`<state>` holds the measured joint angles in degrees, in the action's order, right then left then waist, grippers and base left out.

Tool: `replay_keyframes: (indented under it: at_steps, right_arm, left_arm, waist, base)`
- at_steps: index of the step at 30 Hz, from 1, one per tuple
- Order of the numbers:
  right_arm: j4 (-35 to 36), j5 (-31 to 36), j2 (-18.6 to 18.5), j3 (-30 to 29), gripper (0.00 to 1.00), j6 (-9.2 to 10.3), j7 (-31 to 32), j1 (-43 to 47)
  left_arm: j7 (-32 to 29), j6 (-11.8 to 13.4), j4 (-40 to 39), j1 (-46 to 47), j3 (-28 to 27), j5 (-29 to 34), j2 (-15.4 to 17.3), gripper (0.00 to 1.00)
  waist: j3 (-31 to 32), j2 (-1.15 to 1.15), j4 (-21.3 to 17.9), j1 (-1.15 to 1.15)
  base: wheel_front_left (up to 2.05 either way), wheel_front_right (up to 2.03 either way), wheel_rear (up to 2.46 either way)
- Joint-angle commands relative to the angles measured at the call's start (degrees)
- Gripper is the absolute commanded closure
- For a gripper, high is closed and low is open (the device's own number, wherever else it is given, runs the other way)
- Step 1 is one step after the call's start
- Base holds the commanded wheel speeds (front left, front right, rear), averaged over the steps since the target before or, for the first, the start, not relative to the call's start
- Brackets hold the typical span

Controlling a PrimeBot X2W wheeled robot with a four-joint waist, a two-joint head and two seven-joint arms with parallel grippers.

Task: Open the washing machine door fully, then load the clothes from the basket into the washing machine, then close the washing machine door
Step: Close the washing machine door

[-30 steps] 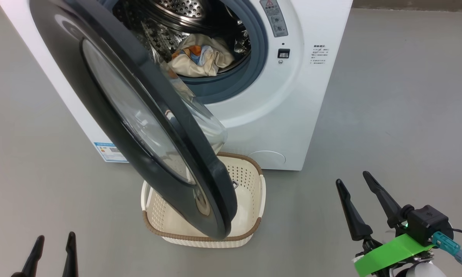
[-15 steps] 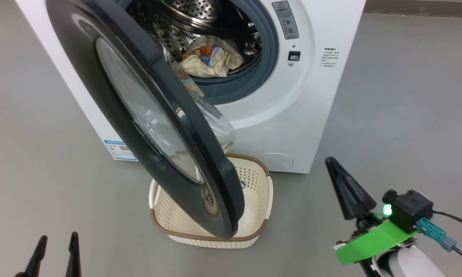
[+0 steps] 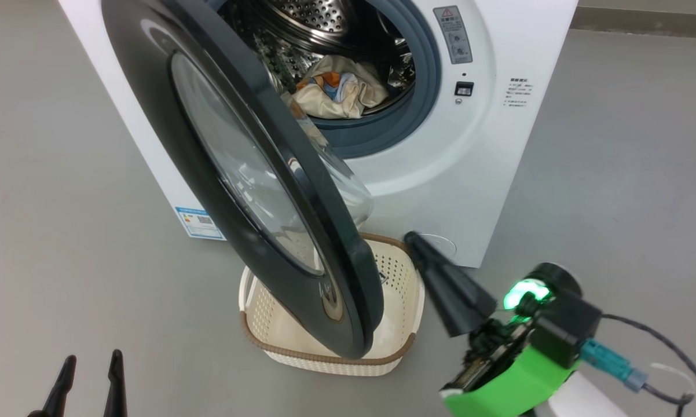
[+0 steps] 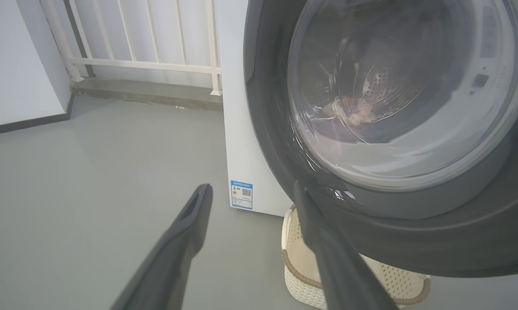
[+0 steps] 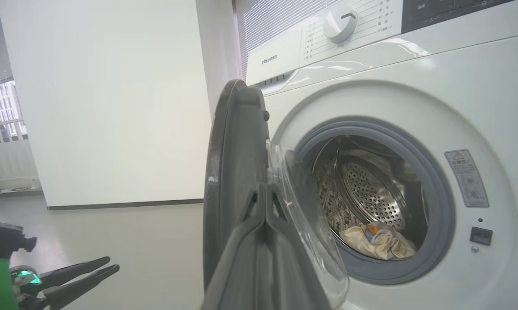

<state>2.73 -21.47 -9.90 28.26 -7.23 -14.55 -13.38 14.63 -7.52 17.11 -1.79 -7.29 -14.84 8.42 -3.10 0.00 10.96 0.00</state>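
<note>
The white washing machine [image 3: 469, 174] stands with its washing machine door [image 3: 151, 110] swung out, black rim towards me. A cream patterned bundle of clothes [image 3: 339, 87] lies in the steel drum, also visible as clothes [image 5: 379, 241] in the right wrist view. The cream basket [image 3: 325, 364] sits on the floor under the door's lower edge, partly hidden by it. My right gripper [image 3: 414, 238] is shut on nothing, just right of the basket, pointing at the door's inner side [image 5: 233, 172]. My left gripper [image 3: 93, 358] hangs open at the lower left, well short of the door.
Grey floor surrounds the machine. In the left wrist view a white railing [image 4: 147, 64] and a wall [image 4: 22, 64] stand behind the machine, and a blue label [image 4: 241, 194] marks its base. A cable [image 3: 660, 347] trails from the right wrist.
The right gripper has gone from open to shut and moved left and forward, from beside the basket's right towards the door's inner side. The head camera has shifted. The left gripper stays put.
</note>
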Motion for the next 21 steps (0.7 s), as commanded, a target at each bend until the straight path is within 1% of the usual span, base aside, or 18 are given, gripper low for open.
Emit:
replay_keyframes:
  at_steps: [1, 6, 7, 10, 14, 21]
  right_arm:
    - [2.79, -0.61, 0.76, 2.88, 1.0, -0.25, -0.45, -2.24]
    - [4.55, -1.08, 1.26, 8.23, 1.0, -0.25, -0.45, -2.75]
    - [4.55, -1.08, 1.26, 8.23, 1.0, -0.25, -0.45, -2.75]
    - [4.5, -1.46, 1.39, 10.73, 1.0, -0.25, -0.45, -2.66]
    - [2.89, -2.2, 1.39, 13.33, 1.0, -0.25, -0.45, -2.35]
    - [-0.96, -3.2, 1.27, 15.83, 1.0, -0.25, -0.45, -2.9]
  left_arm:
    - [0.37, 0.03, -1.47, 0.48, -1.94, 0.42, 1.04, 0.0]
    - [0.37, 0.03, -1.38, 0.44, -1.71, 0.42, 0.89, 0.0]
    - [0.37, 0.03, -1.38, 0.44, -1.71, 0.42, 0.89, 0.0]
    - [0.37, 0.03, -1.5, 0.44, -1.73, 0.48, 0.66, 0.0]
    - [0.37, 0.03, -1.55, 0.51, -1.67, 0.45, 0.5, 0.0]
    - [0.37, 0.03, -1.63, 1.52, -1.43, 0.33, 0.23, 0.0]
  waist:
    - [-0.02, 0.0, 0.32, 0.0]
    - [0.08, 0.0, 0.88, 0.0]
    - [0.08, 0.0, 0.88, 0.0]
    - [-0.03, 0.0, 1.2, 0.0]
    - [-0.29, 0.0, 1.67, 0.0]
    - [-1.71, 0.0, 2.71, 0.0]
  base:
    - [0.0, 0.0, 0.0]
    - [0.0, 0.0, 0.0]
    - [0.0, 0.0, 0.0]
    - [0.0, 0.0, 0.0]
    - [0.0, 0.0, 0.0]
    - [0.0, 0.0, 0.0]
